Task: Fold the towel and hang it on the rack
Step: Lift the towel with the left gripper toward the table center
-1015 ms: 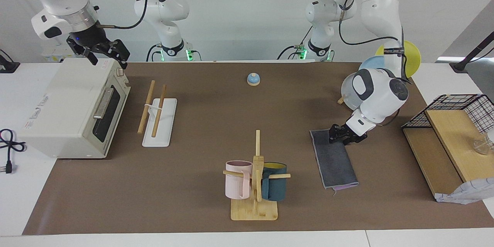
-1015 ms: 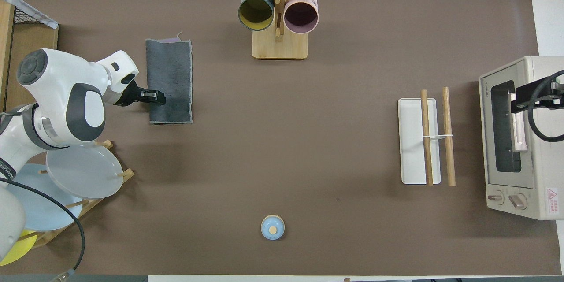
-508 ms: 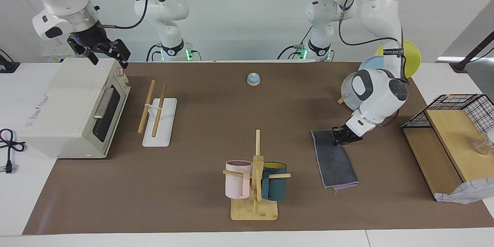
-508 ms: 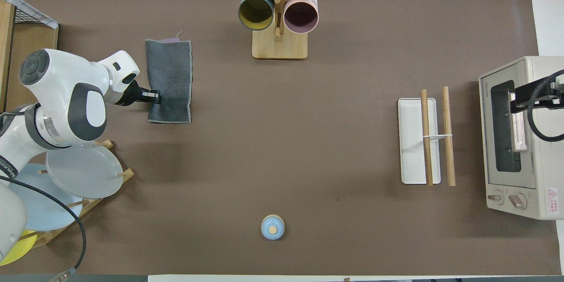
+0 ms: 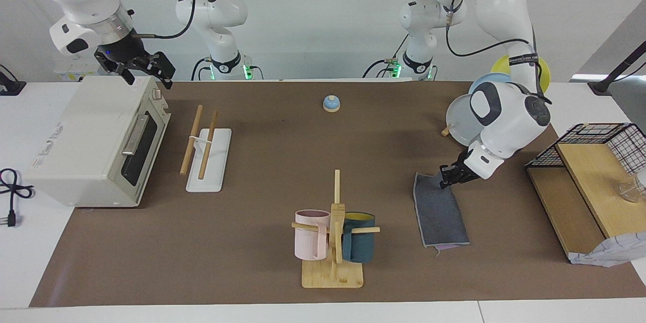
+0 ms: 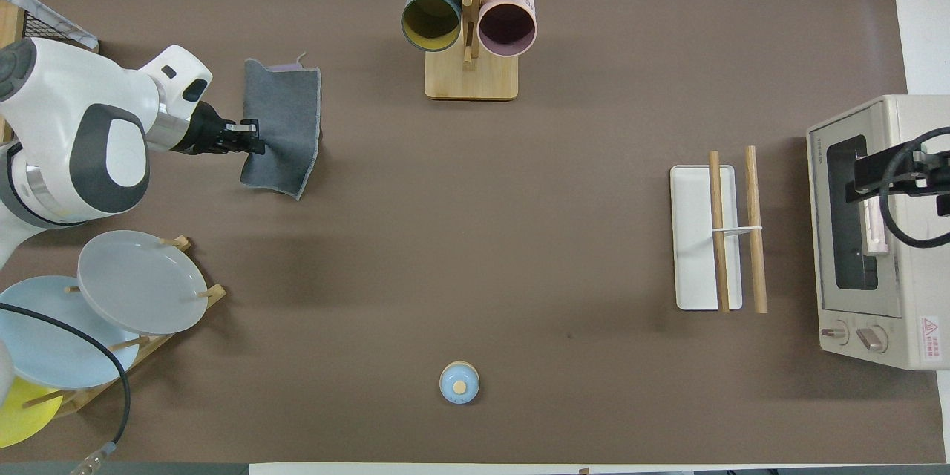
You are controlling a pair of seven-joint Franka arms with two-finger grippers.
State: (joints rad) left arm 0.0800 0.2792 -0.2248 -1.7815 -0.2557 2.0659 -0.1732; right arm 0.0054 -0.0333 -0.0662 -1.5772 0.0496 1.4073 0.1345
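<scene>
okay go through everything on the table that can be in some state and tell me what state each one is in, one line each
Towel: folded, grey side up, one end lifted off the table.
Left gripper: shut on the towel's edge.
Right gripper: open, over the toaster oven, waiting.
Rack: bare, nothing hung on its rods.
Toaster oven: door closed.
Pink mug: hanging on the mug stand.
Dark teal mug: hanging on the mug stand.
Plates: propped upright in their stand.

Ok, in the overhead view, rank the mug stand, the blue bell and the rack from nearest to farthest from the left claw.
From the left claw, shut on the towel:
1. Mug stand, at mid-table, farthest from the robots.
2. Blue bell, at mid-table, nearest the robots.
3. Rack, toward the right arm's end, beside the toaster oven.
</scene>
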